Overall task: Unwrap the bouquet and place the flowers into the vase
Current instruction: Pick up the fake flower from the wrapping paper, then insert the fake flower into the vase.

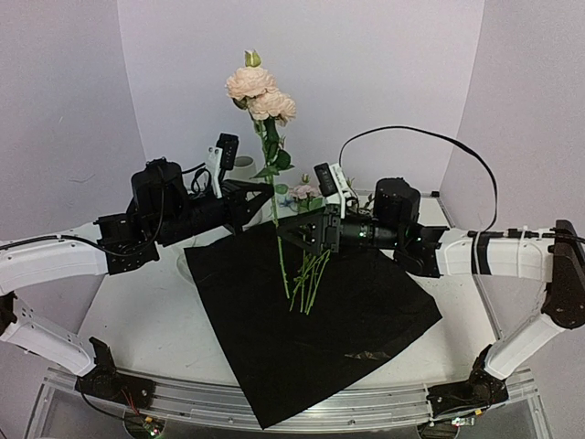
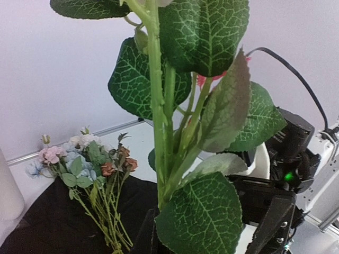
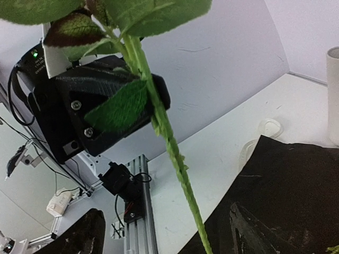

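Step in hand: getting flowers into the vase, one stem at a time. The left hand (image 1: 263,196) is clamped mid-stem on the long green-stemmed peach-pink artificial rose (image 1: 271,165), upright above the black paper sheet (image 1: 274,347). The right hand (image 1: 285,233) is open, with a finger on either side of the stem lower down, not gripping. Next move: carry the stem's end over the tall white vase (image 3: 333,95), just behind the left hand, and lower it straight. The small mixed blooms (image 2: 90,169) lie on the sheet.

Build noted: left arm (image 1: 50,261) and right arm (image 1: 498,254) have white link shells, black motor housings at joints, black base brackets. Black cable (image 1: 430,137) loops above right arm. The left gripper (image 1: 263,198) is black ribbed printed plastic, two silver screws (image 3: 77,106), white plate (image 3: 52,59) behind, green LED (image 3: 35,53). The right gripper (image 1: 291,234) is black, angular, white camera mount (image 1: 336,183) on top
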